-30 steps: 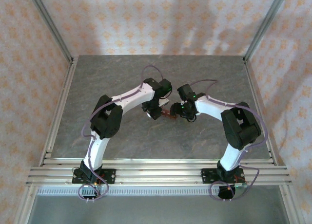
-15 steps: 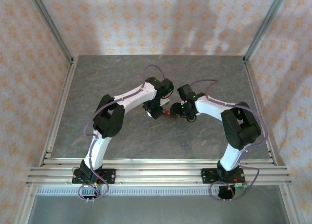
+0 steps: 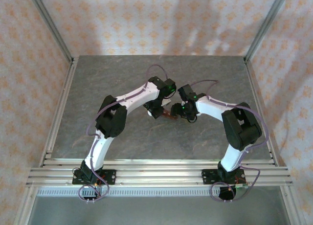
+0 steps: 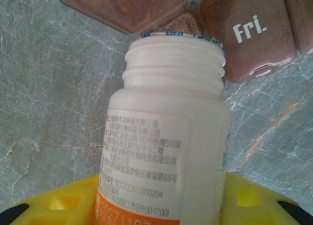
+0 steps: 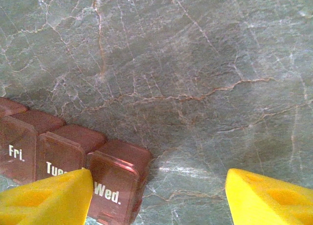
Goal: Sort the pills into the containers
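Left arm point(image 3: 128, 100) and right arm point(image 3: 215, 107) crowd centre over containers point(image 3: 169, 115); table point(image 3: 98, 78) open upper left, upper right, bottom.

The white-shelled left arm point(image 3: 131, 99) and matching white right arm point(image 3: 215, 107) carry black joint housings point(image 3: 111, 121), thin looping purple cables point(image 3: 156, 65) and black bolted base plates point(image 3: 94, 176). The moulded yellow pincer fingers point(image 5: 44, 198) show recessed pockets.

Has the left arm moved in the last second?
Yes, slightly: the left arm edged right at elbow and wrist, away from the left side rail.

Containers point(image 5: 73, 156) (day-labelled) lower left, pincer point(image 5: 159, 188) spread
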Action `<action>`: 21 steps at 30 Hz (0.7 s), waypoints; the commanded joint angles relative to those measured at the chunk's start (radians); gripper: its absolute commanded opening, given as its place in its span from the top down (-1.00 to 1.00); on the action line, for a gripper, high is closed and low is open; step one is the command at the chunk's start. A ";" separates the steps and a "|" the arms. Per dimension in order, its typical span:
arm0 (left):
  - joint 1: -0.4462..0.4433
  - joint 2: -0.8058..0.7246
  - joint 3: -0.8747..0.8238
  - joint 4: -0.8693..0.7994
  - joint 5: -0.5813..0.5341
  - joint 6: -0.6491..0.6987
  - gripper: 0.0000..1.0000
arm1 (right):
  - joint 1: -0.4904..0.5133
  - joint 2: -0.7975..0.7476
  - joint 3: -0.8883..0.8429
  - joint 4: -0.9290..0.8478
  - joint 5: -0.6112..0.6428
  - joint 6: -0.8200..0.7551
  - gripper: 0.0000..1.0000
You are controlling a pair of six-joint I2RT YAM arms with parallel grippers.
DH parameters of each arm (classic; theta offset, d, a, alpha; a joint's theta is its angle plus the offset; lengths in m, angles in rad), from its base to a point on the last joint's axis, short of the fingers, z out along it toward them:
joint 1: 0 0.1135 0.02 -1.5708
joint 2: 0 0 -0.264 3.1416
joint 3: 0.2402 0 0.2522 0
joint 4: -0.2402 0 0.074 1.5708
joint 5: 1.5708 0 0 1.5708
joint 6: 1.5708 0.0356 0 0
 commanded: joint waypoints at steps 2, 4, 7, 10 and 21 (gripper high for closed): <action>-0.013 0.027 0.034 -0.065 -0.052 0.015 1.00 | 0.006 0.020 -0.015 -0.032 0.025 -0.004 -0.44; -0.013 0.028 0.032 -0.067 -0.059 0.017 1.00 | 0.006 0.022 -0.015 -0.031 0.024 -0.004 -0.44; -0.014 0.031 0.032 -0.068 -0.057 0.017 1.00 | 0.008 0.025 -0.014 -0.031 0.024 -0.004 -0.44; -0.013 0.035 0.032 -0.073 -0.049 0.019 1.00 | 0.006 0.025 -0.014 -0.030 0.024 -0.004 -0.43; -0.018 0.050 0.018 -0.079 -0.018 0.019 1.00 | 0.007 0.025 -0.014 -0.032 0.027 -0.004 -0.43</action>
